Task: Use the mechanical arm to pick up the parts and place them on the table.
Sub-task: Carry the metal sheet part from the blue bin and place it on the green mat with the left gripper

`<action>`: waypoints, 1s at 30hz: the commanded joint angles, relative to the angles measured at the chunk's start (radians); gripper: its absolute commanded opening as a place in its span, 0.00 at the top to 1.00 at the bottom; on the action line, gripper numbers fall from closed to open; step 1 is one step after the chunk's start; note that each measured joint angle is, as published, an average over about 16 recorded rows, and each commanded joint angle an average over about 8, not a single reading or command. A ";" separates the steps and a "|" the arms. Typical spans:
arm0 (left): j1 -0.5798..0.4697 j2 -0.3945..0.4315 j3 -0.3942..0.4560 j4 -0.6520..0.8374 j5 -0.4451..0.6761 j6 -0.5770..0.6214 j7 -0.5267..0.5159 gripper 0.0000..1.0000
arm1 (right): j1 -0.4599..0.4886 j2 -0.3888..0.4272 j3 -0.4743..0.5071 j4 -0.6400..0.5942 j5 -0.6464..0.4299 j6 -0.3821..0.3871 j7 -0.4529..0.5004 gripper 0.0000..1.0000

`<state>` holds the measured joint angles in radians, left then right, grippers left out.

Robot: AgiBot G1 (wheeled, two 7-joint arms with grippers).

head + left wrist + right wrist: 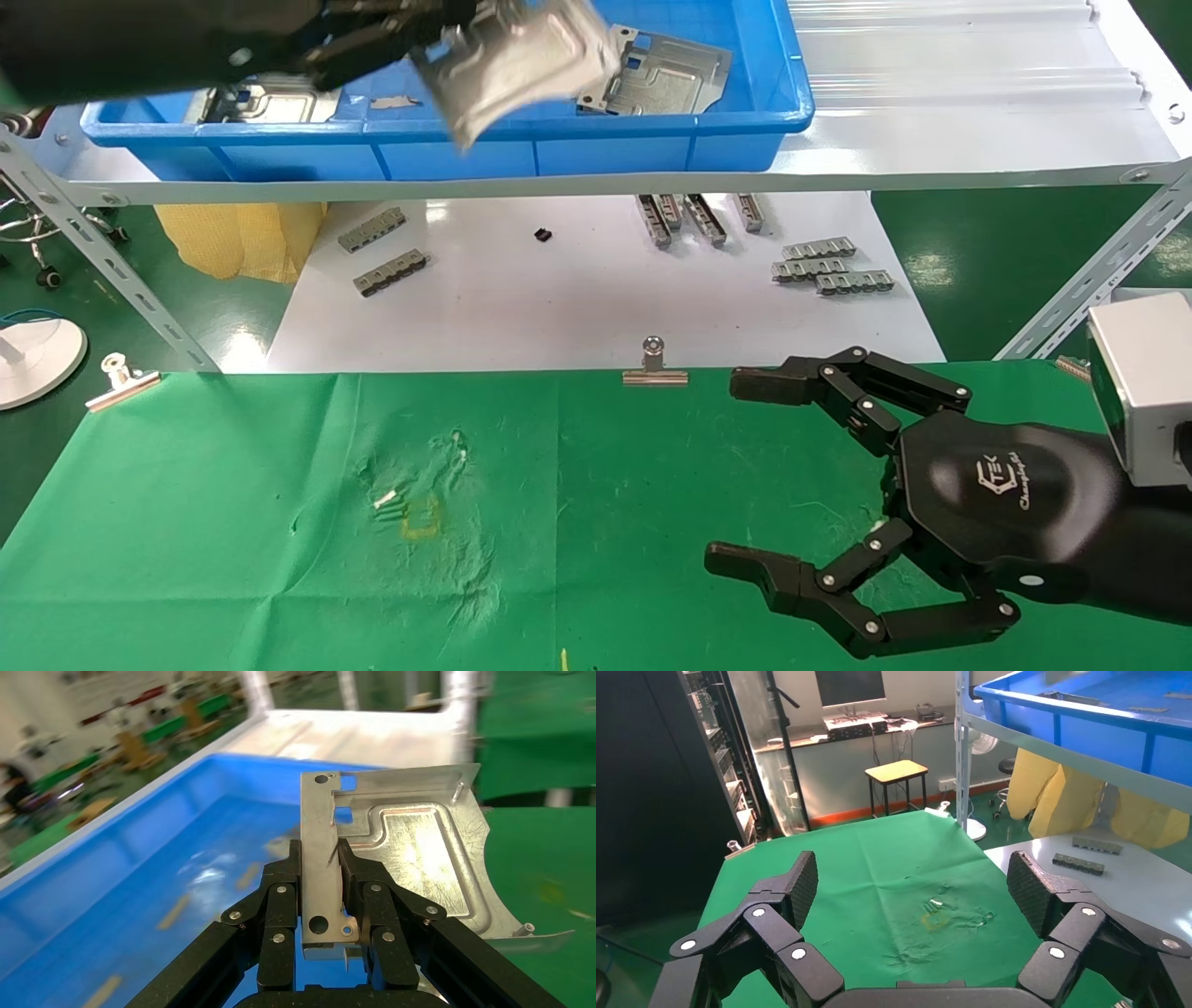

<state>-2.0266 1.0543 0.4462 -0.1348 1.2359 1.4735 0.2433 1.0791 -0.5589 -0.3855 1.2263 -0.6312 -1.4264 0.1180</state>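
My left gripper (424,42) is shut on a silver stamped plate (517,61) and holds it in the air above the blue tray's front wall (447,126). In the left wrist view the fingers (281,896) pinch the plate's bent-up flange (321,853), and the plate's embossed face (422,853) stands out past them. Two more plates lie in the tray, one at the right (656,79) and one at the left (270,102). My right gripper (731,471) is open and empty, high over the green table (279,559) at its right side; it also shows in the right wrist view (912,896).
The tray stands on a white shelf (931,140) with angled metal legs (93,252). Small grey ribbed strips (829,266) lie on the white sheet below. Binder clips (655,368) edge the cloth. A yellowish stain (419,517) marks its middle.
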 commanded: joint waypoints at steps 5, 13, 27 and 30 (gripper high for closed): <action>0.050 -0.077 0.018 -0.052 -0.014 0.129 0.069 1.00 | 0.000 0.000 0.000 0.000 0.000 0.000 0.000 0.00; 0.278 -0.218 0.114 -0.290 -0.152 0.136 0.163 1.00 | 0.000 0.000 0.000 0.000 0.000 0.000 0.000 0.00; 0.363 -0.194 0.338 -0.218 -0.071 0.096 0.380 1.00 | 0.000 0.000 0.000 0.000 0.000 0.000 0.000 0.00; 0.359 -0.165 0.372 -0.168 -0.026 0.089 0.435 1.00 | 0.000 0.000 0.000 0.000 0.000 0.000 0.000 0.00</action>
<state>-1.6707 0.8861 0.8044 -0.3035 1.1920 1.5600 0.6668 1.0791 -0.5589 -0.3856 1.2263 -0.6312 -1.4264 0.1180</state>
